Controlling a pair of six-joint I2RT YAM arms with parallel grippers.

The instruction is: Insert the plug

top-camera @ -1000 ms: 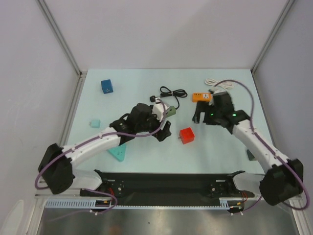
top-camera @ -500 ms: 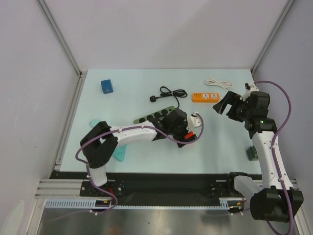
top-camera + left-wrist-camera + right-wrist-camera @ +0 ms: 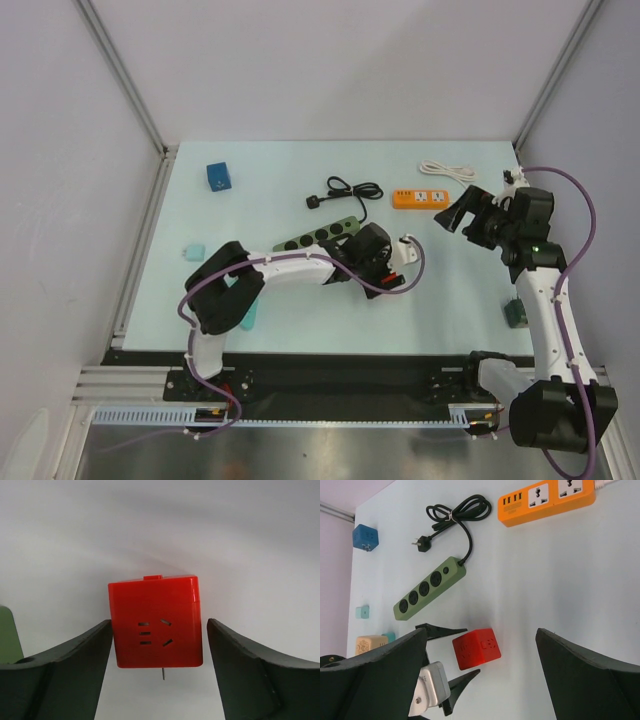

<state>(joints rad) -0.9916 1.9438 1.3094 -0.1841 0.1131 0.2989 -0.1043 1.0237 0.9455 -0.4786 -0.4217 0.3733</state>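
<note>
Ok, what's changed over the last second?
The left arm swung right from the green power strip, and its open left end effector now straddles the red socket cube, not closed on it. The right end effector pulled back rightward from the orange power strip, open and empty. The orange strip, black plug and blue cube lie as before.

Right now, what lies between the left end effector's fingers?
The red socket cube sits between the fingers, shown in the left wrist view.

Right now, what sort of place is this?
Likely a lab test cell: plain panels wall in a pale table, with a green power strip, orange power strip and red socket cube.
</note>
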